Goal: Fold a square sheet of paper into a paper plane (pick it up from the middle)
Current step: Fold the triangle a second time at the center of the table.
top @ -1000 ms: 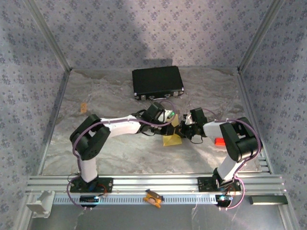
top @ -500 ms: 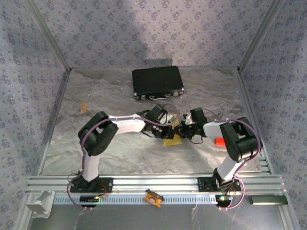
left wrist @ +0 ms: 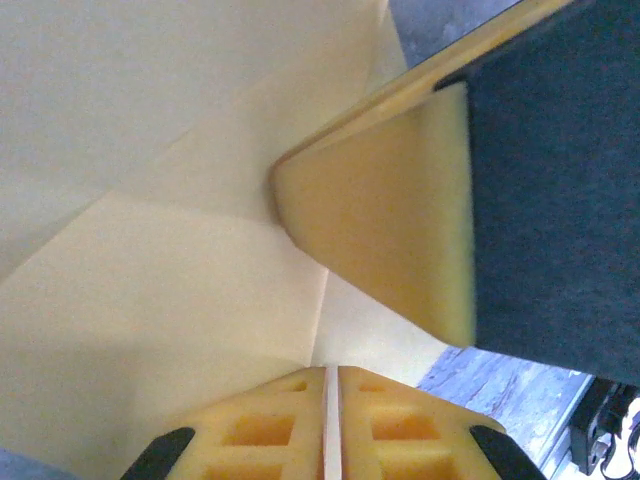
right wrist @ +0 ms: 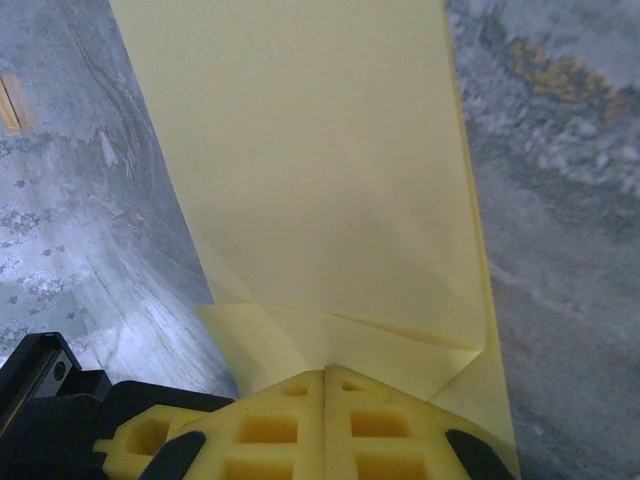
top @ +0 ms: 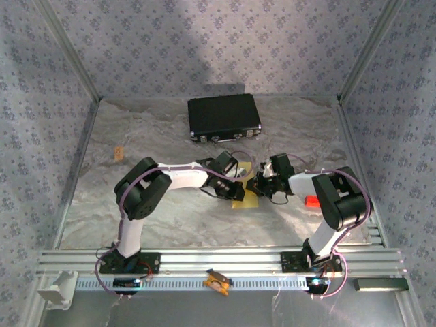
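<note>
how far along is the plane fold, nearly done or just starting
Early on. Done: the yellow sheet already carries creases, with a folded flap by the right gripper. In hand: the right gripper is shut on the sheet, the left gripper, nearly shut, pressing on it beside a fold line. Left: no pointed nose or slim dart shape shows yet, so most of the folds likely remain.

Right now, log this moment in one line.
stage: folding | left hand: nearly shut, pressing on paper | right hand: shut on paper | paper: yellow, creased, between both hands | case: at back, apart
</note>
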Controlling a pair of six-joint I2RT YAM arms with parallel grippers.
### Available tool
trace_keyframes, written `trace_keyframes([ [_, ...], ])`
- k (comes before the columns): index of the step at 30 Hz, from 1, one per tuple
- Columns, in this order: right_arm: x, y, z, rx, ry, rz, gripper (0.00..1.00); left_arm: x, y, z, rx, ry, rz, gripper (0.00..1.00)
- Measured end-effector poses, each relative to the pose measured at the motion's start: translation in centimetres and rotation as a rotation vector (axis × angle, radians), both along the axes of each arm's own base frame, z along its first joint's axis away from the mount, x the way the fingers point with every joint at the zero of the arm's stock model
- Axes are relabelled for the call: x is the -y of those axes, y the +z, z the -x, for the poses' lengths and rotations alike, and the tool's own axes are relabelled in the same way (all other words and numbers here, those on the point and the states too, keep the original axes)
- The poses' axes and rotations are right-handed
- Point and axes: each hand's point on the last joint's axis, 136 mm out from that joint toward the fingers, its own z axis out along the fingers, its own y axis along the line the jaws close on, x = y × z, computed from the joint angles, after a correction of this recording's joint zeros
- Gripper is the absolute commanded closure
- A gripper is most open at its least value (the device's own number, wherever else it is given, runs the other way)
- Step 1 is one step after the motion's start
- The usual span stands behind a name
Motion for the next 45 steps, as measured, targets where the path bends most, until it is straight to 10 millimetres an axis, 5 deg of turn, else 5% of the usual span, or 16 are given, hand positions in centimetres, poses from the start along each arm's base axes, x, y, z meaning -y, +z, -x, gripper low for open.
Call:
trace_keyframes([
  [30, 0.0, 0.0, 0.0, 0.0, -0.001, -0.001, 1.0, -2.7, 0.2, 1.3, 0.051, -0.007, -0.046, 0.86],
  [39, 0.1, 0.0, -0.1, 0.0, -0.003, -0.001, 1.0, -1.3, 3.0, 1.0, 0.079, -0.005, 0.034, 0.85],
  [45, 0.1, 0.0, -0.1, 0.0, -0.003, -0.001, 1.0, 0.3, 2.7, 1.2, 0.048, -0.036, 0.062, 0.85],
])
